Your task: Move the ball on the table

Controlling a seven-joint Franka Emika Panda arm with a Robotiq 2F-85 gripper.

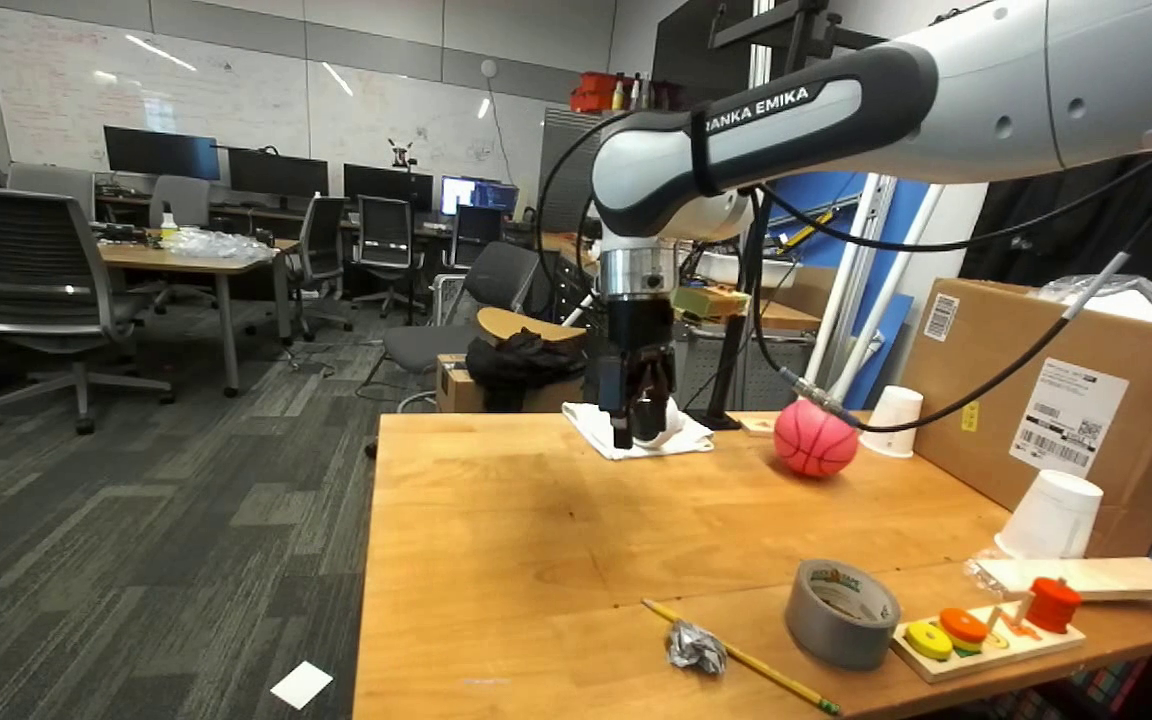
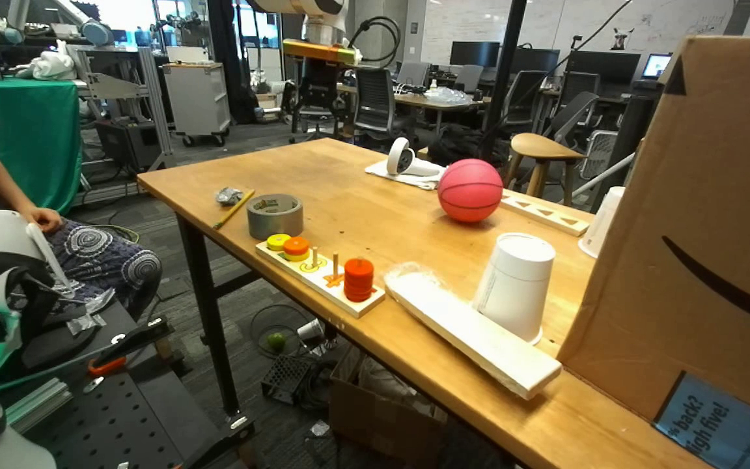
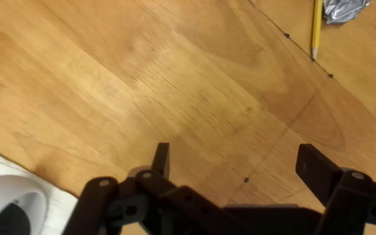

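Gripper (image 3: 235, 159) spread apart, nothing held. Ball (image 1: 816, 438), right of centre in both exterior views, looks a tight fit; advise centring squarely above before lowering.

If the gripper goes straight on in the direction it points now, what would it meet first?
Probably the table: its wood shows ahead of the open gripper in the wrist view, while the white cloth lies to one side. How far down is unclear.
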